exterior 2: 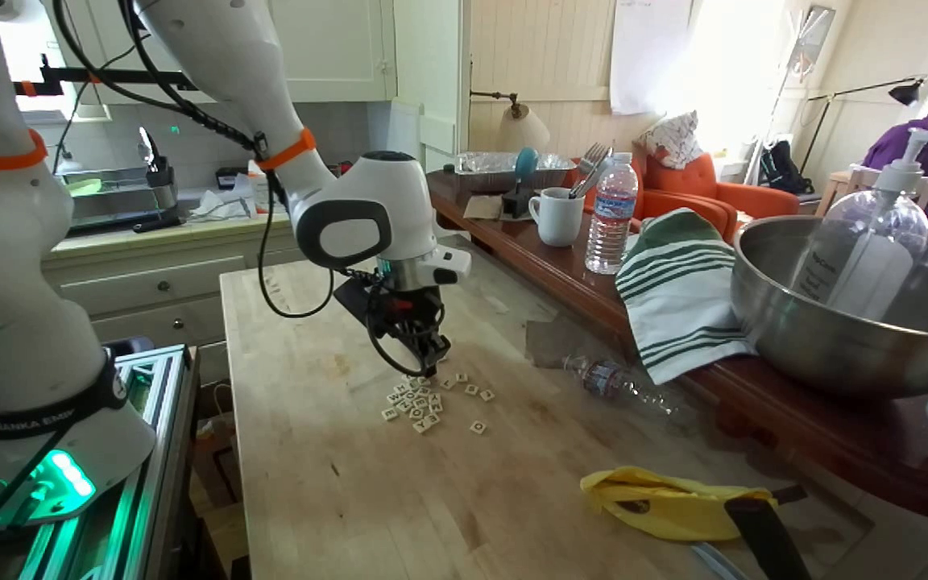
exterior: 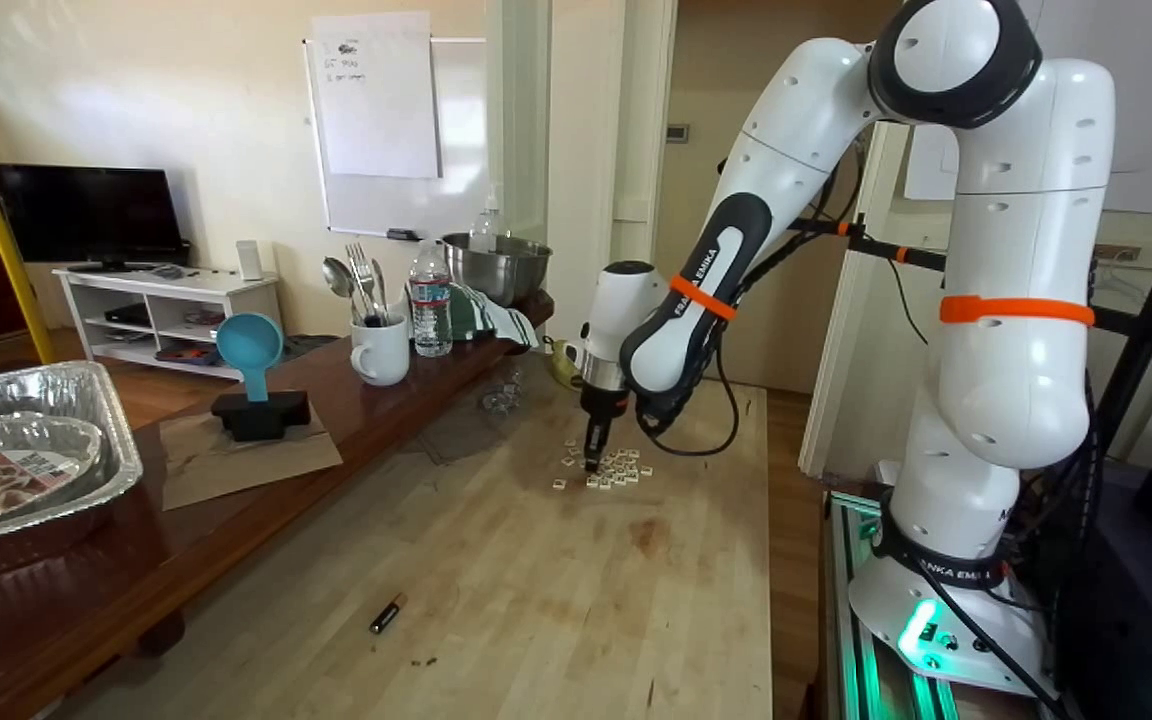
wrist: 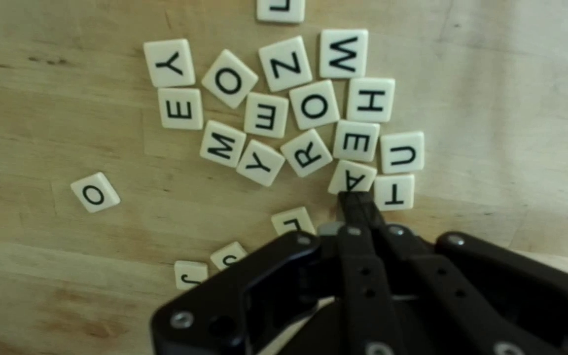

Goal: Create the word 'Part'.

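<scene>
Right at the pincer (wrist: 358, 203), closed with nothing visibly held, lies tile A (wrist: 353, 175), with T (wrist: 394, 194) and R (wrist: 306, 153) nearby; letter-picking seems in hand, next probably calling for sliding tile A clear.

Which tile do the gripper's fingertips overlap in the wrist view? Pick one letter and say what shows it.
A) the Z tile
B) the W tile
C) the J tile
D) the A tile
D: in the wrist view, the tips of the shut gripper cover the lower edge of the A tile, though whether they touch it cannot be told.
</scene>
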You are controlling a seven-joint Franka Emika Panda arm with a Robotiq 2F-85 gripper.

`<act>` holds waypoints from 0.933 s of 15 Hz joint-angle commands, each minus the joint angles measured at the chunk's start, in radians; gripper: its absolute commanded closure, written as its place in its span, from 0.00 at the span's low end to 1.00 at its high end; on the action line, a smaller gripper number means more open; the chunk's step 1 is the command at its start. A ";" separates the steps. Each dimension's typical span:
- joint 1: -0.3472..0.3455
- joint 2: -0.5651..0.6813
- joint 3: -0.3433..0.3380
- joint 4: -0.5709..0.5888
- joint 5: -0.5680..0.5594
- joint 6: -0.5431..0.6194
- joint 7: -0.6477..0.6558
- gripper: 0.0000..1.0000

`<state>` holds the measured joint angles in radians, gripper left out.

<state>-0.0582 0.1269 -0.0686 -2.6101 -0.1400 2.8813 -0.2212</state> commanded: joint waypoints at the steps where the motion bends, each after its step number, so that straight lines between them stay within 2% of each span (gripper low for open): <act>1: -0.008 0.003 -0.009 -0.021 -0.025 0.019 0.007 1.00; 10: -0.018 0.069 0.001 -0.004 -0.011 0.117 -0.022 1.00; 14: -0.028 0.098 0.025 0.005 -0.005 0.149 -0.087 1.00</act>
<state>-0.0661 0.1595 -0.0687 -2.6183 -0.1408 2.9818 -0.2599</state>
